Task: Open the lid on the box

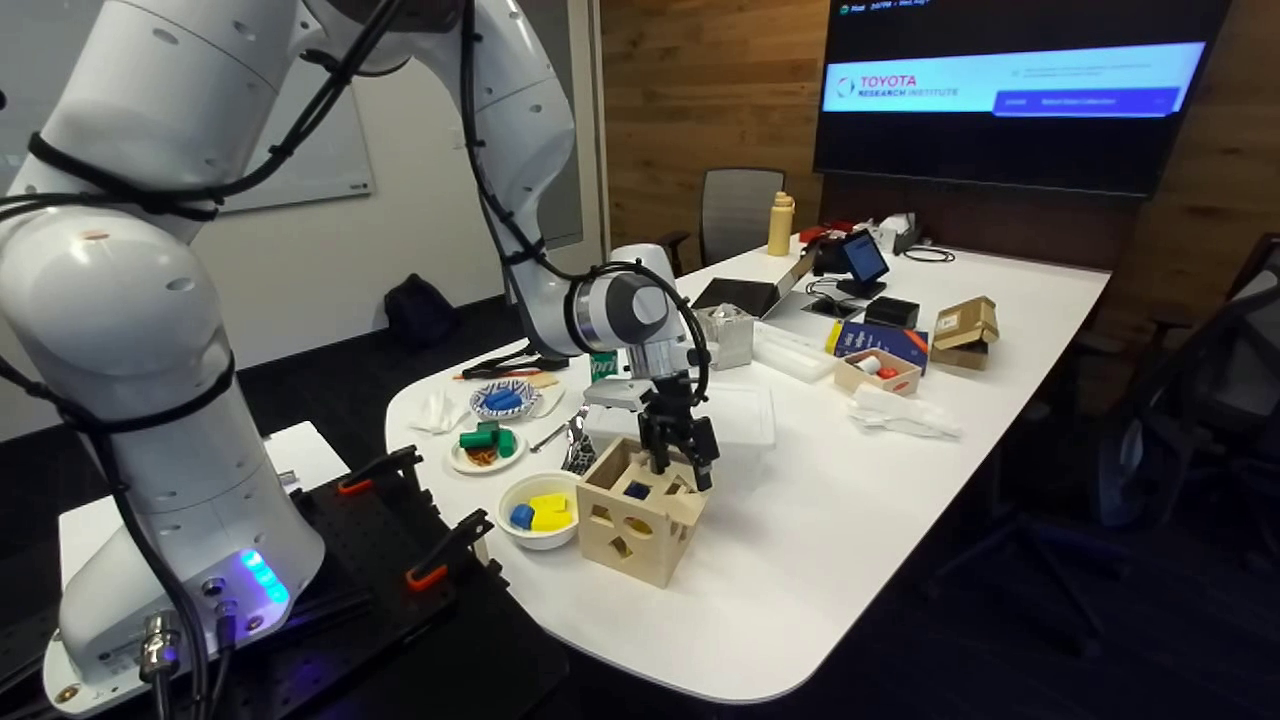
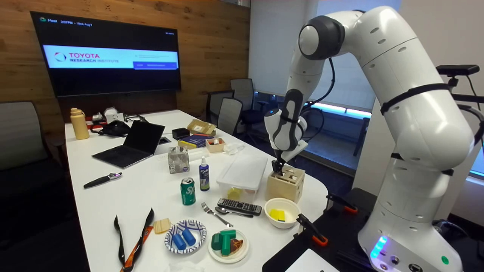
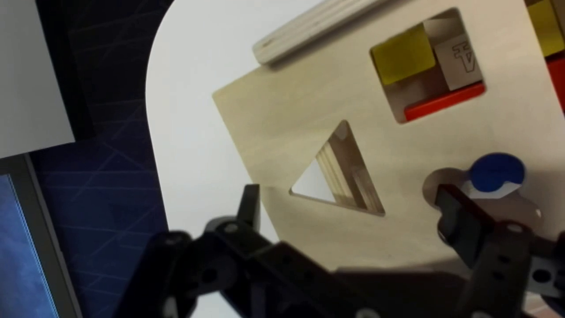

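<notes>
Overhanging the box point(image 2: 281, 188) near the rounded corner of the bench point(image 1: 800, 520), the lid point(image 3: 384, 150) looked likely to drop if pushed farther; the jaws straddled its edge, wide apart, not gripping it.

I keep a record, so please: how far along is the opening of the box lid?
Done: the lid is partly out, overhanging the box on one side; a yellow block shows beyond its opposite edge. In hand: the gripper stands open, one finger at a hole in the lid, the other beyond the overhanging edge. Left: the lid covers much of the box, so it probably must slide farther.
</notes>
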### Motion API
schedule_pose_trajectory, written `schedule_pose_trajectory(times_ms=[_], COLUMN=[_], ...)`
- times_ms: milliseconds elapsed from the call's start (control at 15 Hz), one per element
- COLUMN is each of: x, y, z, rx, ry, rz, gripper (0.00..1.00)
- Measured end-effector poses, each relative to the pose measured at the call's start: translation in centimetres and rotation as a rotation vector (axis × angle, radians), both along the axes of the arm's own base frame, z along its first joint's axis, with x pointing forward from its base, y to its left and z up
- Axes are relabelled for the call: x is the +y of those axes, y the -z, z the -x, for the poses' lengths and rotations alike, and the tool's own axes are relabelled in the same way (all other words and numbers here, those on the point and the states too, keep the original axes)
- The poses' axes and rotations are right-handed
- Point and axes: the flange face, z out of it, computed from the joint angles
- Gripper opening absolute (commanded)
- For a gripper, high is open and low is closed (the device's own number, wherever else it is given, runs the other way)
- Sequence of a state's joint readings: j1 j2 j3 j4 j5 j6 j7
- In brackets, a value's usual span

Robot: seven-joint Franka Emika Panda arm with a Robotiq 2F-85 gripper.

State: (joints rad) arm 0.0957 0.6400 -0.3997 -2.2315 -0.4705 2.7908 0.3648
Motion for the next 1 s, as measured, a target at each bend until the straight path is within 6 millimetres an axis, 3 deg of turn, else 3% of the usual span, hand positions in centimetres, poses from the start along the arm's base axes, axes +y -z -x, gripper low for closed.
schedule_pose_trajectory(times_ms=[533,1000], x=[-3.3,-3.2], y=[0.0,0.1], z=[-1.2,-2.8], rx=[0.0,-0.009], ry=[-0.013,-0.054], rz=[-0.016,-0.023], gripper=[1.0,1.0])
